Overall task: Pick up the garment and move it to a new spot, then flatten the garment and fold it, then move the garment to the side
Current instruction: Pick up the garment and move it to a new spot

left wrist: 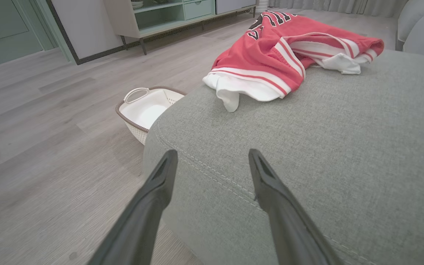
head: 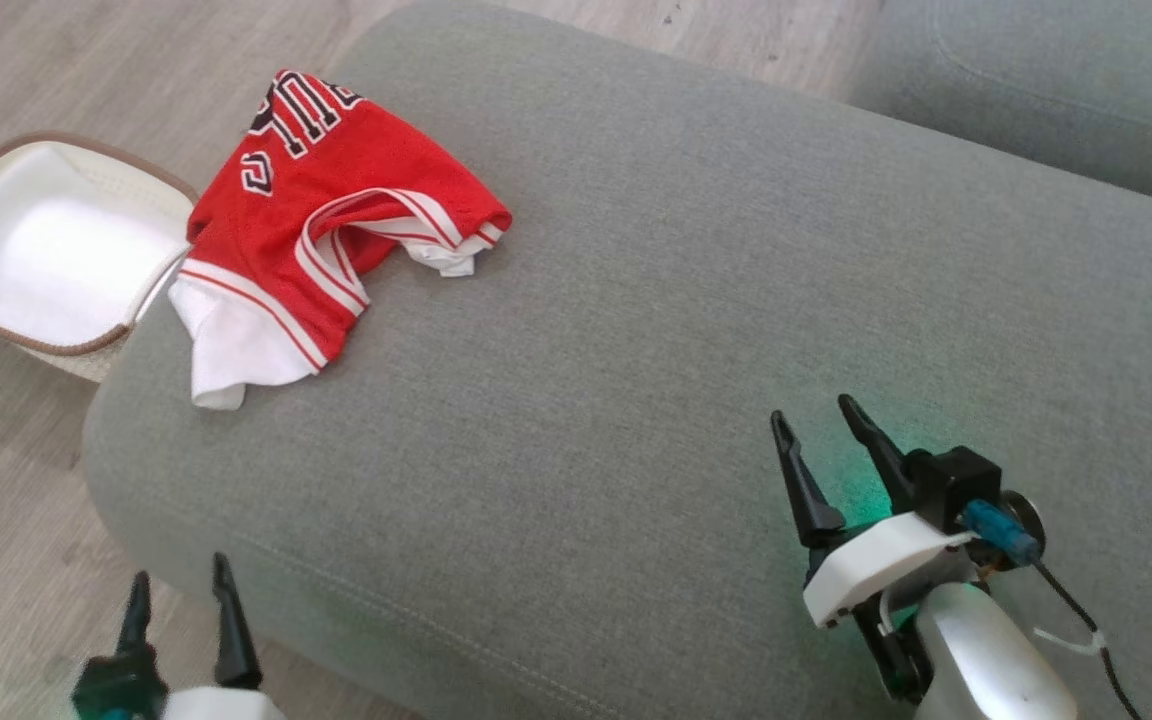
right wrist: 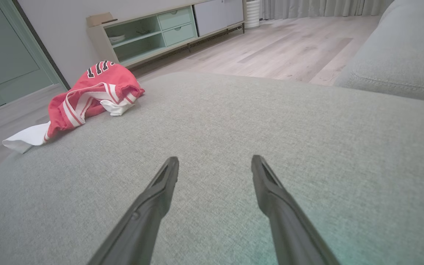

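1. I'm at the first step, the pick-up, and it has not begun. The red basketball jersey point(head: 336, 220) lies crumpled at the far left corner of the grey sofa cushion point(head: 636, 350). Its white hem droops over the left edge, just beside the white laundry basket point(head: 66, 348) on the floor.
2. Both pincers are empty with jaws spread. The left pincer point(head: 181, 570) is at the near left corner and the right pincer point(head: 814, 411) near the near right edge, both well apart from the jersey.
3. Next, I judge, the left arm should reach forward, close on a bunched red fold, and carry it to the cushion's bare middle.

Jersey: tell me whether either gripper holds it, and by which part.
Nothing is held. The left gripper and right gripper are both open and empty, apart from the jersey lying crumpled on the cushion.
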